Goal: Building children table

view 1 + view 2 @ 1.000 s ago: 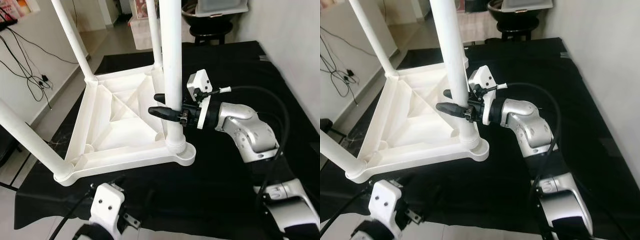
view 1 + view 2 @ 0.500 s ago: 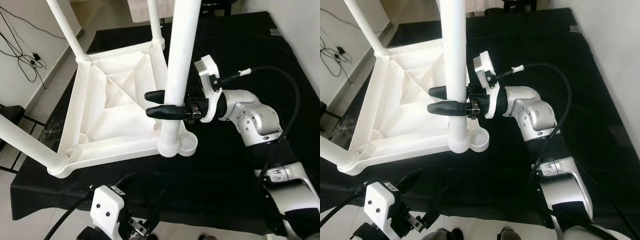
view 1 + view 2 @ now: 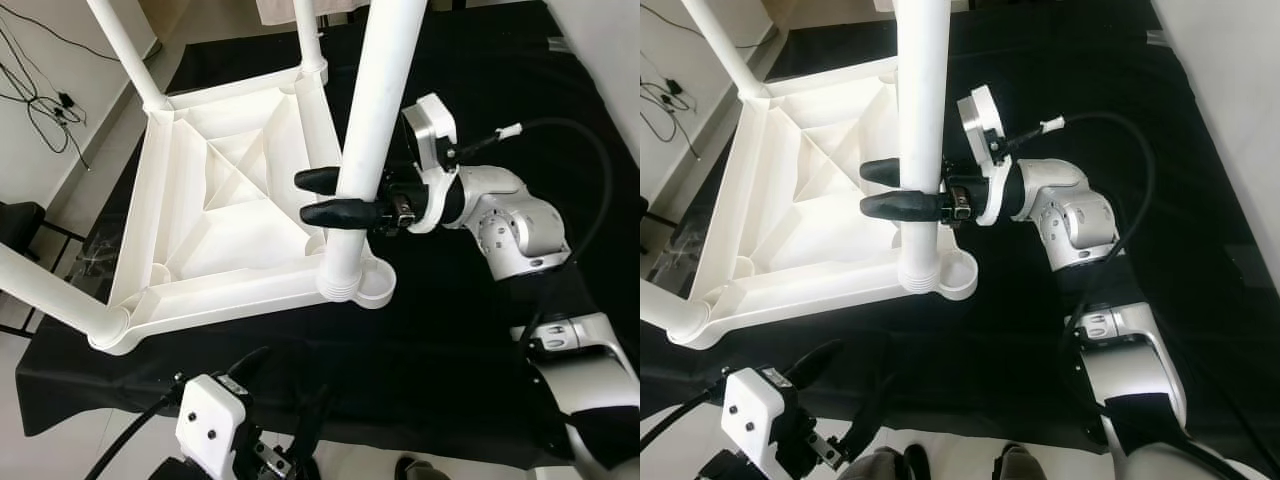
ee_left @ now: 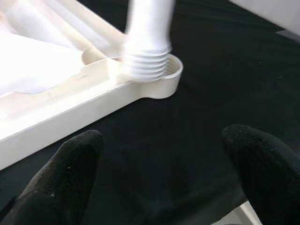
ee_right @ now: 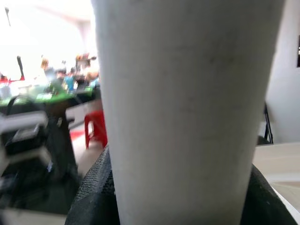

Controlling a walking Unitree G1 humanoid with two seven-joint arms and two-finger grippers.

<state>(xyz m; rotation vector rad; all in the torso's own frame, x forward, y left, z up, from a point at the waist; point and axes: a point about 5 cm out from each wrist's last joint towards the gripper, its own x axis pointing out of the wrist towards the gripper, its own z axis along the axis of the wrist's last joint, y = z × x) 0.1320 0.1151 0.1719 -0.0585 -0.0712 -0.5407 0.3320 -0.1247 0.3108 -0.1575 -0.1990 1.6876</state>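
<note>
**On black cloth (image 3: 450, 370), lining up the fourth leg**

At far left, resting the upturned white plastic tabletop (image 3: 240, 292) underside-up, presumably to keep its corner sockets facing up for the legs. Already carrying three fitted white tube legs (image 3: 50, 290) at the other corners.

Lower down and in front, hovering the left gripper (image 4: 159, 180) low above the cloth, near the table's front edge. Spread wide and gripping nothing; probably waiting to steady the frame.

Moving to the middle, holding the loose white plastic leg (image 3: 375, 110) tilted, top leaning towards the right. Keeping its ribbed threaded end (image 3: 340, 288) just beside the round corner socket (image 3: 375, 287), at the rim and not seated in the cup.

Further right, clamping the right gripper (image 3: 304, 197) round that leg's lower part, one black finger (image 3: 330, 213) on each side, pressed against the tube. Gripping low, likely for better control of the thread.

Judging by the offset: needing to straighten the leg and shift it over the cup before screwing in. Risking a cross-threaded start if turned while tilted.
</note>
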